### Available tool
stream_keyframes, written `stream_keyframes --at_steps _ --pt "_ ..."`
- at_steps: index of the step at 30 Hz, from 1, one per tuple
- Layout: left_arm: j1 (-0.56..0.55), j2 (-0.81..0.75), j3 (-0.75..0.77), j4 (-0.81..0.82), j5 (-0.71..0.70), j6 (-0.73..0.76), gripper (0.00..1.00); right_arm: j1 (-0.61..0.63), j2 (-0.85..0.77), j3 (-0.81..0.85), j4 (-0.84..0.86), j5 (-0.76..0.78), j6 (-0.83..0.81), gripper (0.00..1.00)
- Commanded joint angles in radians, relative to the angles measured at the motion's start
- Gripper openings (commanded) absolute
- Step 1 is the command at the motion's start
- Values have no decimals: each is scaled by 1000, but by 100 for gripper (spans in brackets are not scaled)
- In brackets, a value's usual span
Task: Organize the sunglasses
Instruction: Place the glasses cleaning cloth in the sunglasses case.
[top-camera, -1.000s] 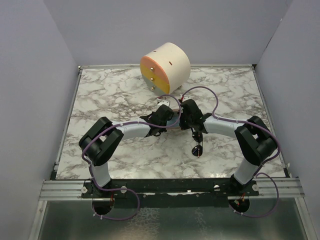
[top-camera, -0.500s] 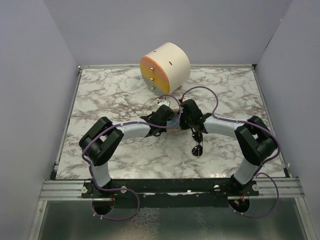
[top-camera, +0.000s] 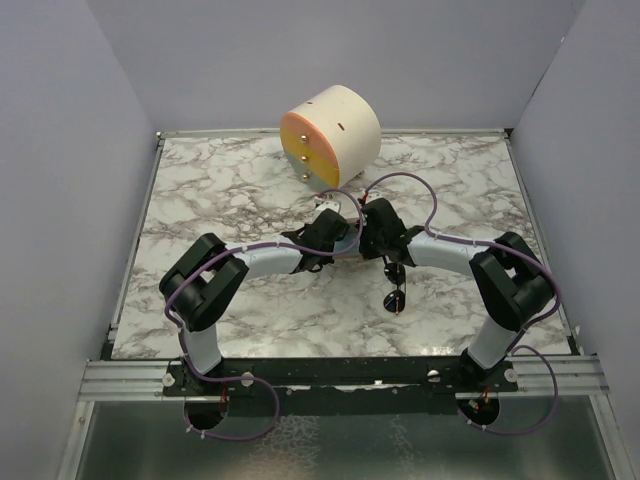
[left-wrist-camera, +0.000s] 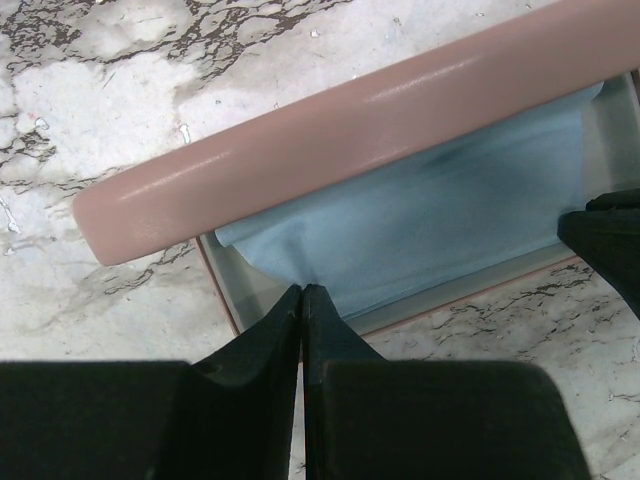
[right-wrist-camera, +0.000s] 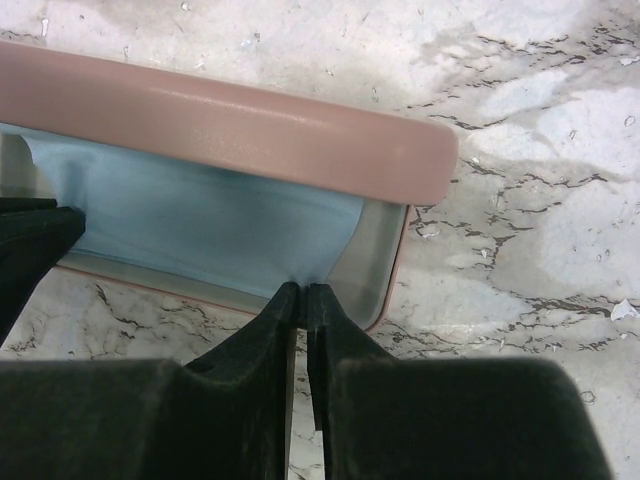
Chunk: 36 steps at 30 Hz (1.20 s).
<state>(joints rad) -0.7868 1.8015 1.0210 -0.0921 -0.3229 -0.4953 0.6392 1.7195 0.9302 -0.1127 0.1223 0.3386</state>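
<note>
Mid-frame, left gripper (left-wrist-camera: 303, 292) and right gripper (right-wrist-camera: 302, 290) pinch the cloth (left-wrist-camera: 450, 220) in the open case (left-wrist-camera: 330, 130); sunglasses (top-camera: 396, 293) aren't in yet.

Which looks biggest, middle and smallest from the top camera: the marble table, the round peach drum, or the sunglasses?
1. marble table, by far the biggest
2. round peach drum
3. sunglasses, clearly the smallest
</note>
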Motion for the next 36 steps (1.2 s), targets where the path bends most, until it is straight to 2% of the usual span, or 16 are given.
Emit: stream_keyframes --at_steps 1,7,16,36 --pt "-11 17 21 -35 -8 1 8 -3 3 -2 -30 22 2 12" --pt "-12 15 19 -37 -15 1 11 -3 1 -5 -27 22 1 17" --pt "-17 0 18 -48 -38 -1 20 -3 -4 -6 -25 19 3 19" --pt "-41 -52 41 -101 -104 12 23 -3 -65 -19 -9 13 -6 24"
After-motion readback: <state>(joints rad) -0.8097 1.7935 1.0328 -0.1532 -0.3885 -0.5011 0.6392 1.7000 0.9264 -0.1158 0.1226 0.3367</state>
